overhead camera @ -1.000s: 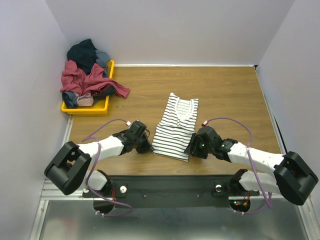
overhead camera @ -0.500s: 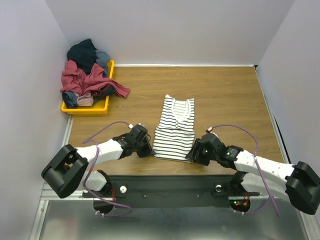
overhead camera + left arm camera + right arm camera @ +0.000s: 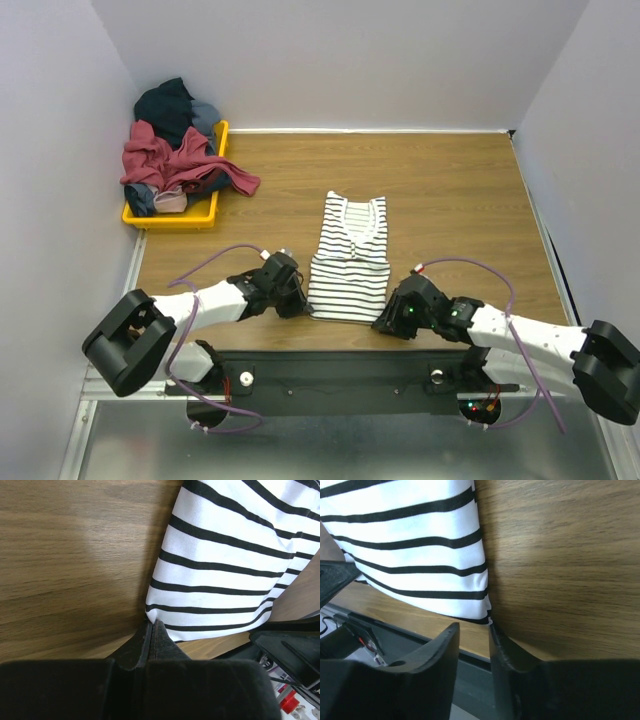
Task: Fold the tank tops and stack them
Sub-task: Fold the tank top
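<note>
A white tank top with thin dark stripes (image 3: 350, 257) lies flat on the wooden table, neck at the far end and hem close to the near edge. My left gripper (image 3: 300, 304) is at the hem's left corner. In the left wrist view its jaws (image 3: 151, 624) are shut on that corner of the striped top (image 3: 225, 560). My right gripper (image 3: 384, 319) is at the hem's right corner. In the right wrist view it (image 3: 473, 627) is open, and the corner of the top (image 3: 420, 555) lies just at the tip of its right finger.
A yellow tray (image 3: 168, 217) at the far left holds a heap of other clothes (image 3: 172, 150), red, dark and blue, spilling over its right rim. The table's near edge and black mounting rail (image 3: 380, 635) lie right under the right gripper.
Both grippers have moved toward the near edge. The striped top has slid with them and now lies straighter, its hem nearer the edge.
</note>
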